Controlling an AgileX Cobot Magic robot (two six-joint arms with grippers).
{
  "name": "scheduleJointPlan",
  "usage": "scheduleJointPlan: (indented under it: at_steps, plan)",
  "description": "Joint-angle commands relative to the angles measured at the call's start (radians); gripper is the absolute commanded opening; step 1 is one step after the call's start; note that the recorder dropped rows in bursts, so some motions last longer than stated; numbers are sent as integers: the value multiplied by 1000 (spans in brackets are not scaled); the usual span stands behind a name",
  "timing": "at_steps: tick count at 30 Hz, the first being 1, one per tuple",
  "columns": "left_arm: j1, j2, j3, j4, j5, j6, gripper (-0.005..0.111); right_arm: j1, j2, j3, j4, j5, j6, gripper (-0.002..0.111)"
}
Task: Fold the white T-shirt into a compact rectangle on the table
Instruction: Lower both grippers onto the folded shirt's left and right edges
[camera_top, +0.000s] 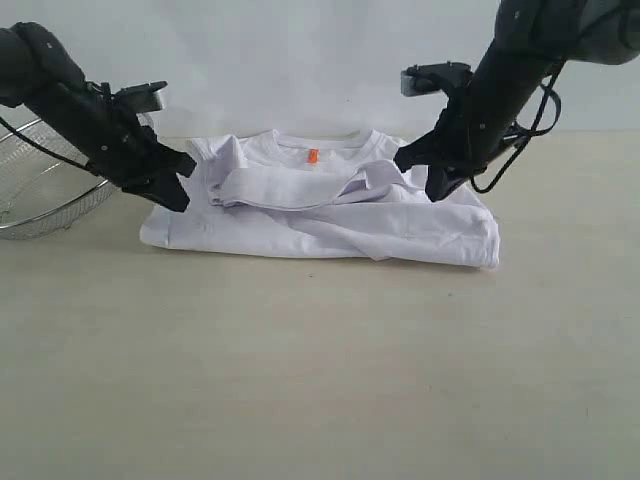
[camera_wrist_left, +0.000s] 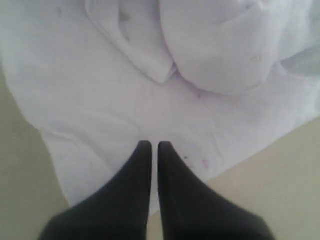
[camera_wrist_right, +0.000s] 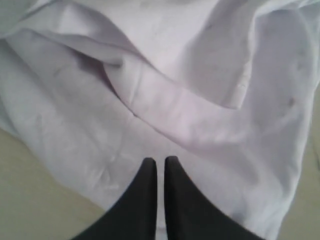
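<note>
The white T-shirt (camera_top: 330, 225) lies on the table (camera_top: 320, 380) as a rough, rumpled rectangle, collar and orange neck tag (camera_top: 312, 156) at the far side. Both sleeves are folded inward across the chest, and the red lettering is hidden. My left gripper (camera_top: 178, 190) is at the shirt's left edge. In the left wrist view that gripper (camera_wrist_left: 151, 145) is shut just above the white cloth (camera_wrist_left: 110, 100), with nothing seen between its fingers. My right gripper (camera_top: 432, 185) is over the shirt's right shoulder area. It (camera_wrist_right: 159, 160) is shut too, above the folded sleeve (camera_wrist_right: 170, 110).
A silver wire-mesh basket (camera_top: 40, 195) stands at the far left, behind the left arm. Pale beige tabletop stretches wide in front of the shirt. A plain white wall (camera_top: 300, 60) backs the table.
</note>
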Motion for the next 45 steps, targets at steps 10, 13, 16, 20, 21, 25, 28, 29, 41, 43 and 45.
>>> scheduleJointPlan:
  at_steps: [10, 13, 16, 20, 21, 25, 28, 29, 41, 43, 45]
  plan:
    - [-41, 86, 0, 109, 35, -89, 5, 40, 100, 6, -106, 47, 87, 0]
    - [-41, 119, 0, 165, 29, -124, 5, 40, 125, 6, -163, 57, 106, 0]
    - [-41, 138, 0, 199, 16, -144, 5, 30, 141, 6, -248, 60, 154, 0]
    - [-34, 140, -2, 238, 11, -144, 5, -11, 156, 6, -271, 65, 177, 0]
    - [-26, 140, -2, 241, 11, -144, 5, -23, 156, 6, -273, 63, 177, 0]
    - [6, 140, -2, 249, 13, -144, 5, -75, 156, 6, -275, 47, 175, 0]
    - [17, 140, -2, 249, 15, -144, 5, -100, 156, 6, -275, 48, 173, 0]
    - [17, 140, -2, 247, 15, -144, 5, -105, 156, 6, -275, 51, 173, 0]
    - [12, 33, -2, 43, 62, -35, 5, -95, 29, 6, -130, 40, 61, 0]
    - [12, 15, -2, 43, 20, -35, 5, -88, 8, 6, -114, 9, 44, 0]
    - [10, 16, -2, 37, -21, -35, 5, -81, 5, 6, -114, -20, 44, 0]
